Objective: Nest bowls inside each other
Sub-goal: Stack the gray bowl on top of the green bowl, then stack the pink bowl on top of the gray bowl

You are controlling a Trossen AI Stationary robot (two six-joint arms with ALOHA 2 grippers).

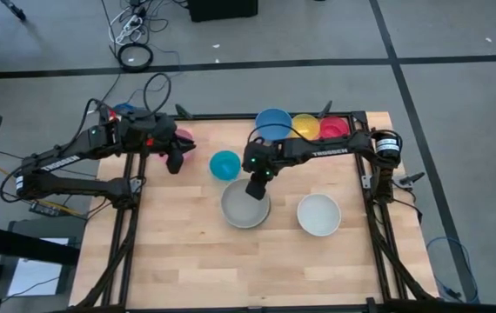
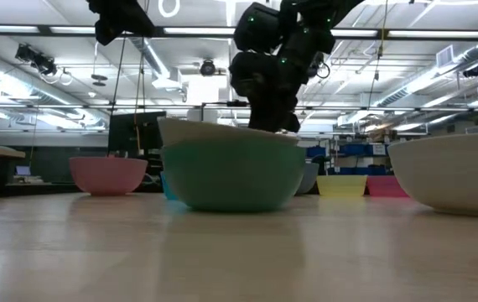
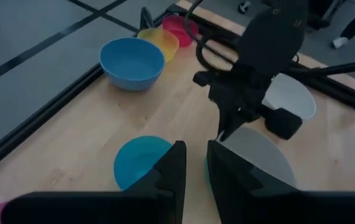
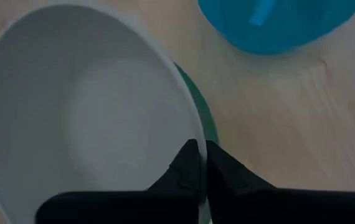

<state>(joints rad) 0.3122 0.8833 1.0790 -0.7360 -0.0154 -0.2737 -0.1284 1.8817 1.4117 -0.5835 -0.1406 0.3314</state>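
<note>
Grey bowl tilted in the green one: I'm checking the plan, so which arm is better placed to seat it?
The right arm, probably. Its gripper is shut on the rim of the grey bowl, which sits tilted in the green bowl. The left gripper hangs by the pink bowl.

A green bowl point(image 2: 237, 178) sits in the middle of the wooden surface point(image 2: 222, 252). A grey bowl point(image 2: 214, 132) rests inside it, tipped up on one side. The right tool point(image 2: 274, 113) comes down from above and pinches the grey bowl's rim. A pink bowl point(image 2: 108, 174) stands far off on one side. A yellow bowl point(image 2: 341, 185) and a big white bowl point(image 2: 453, 172) are on the other side.
</note>
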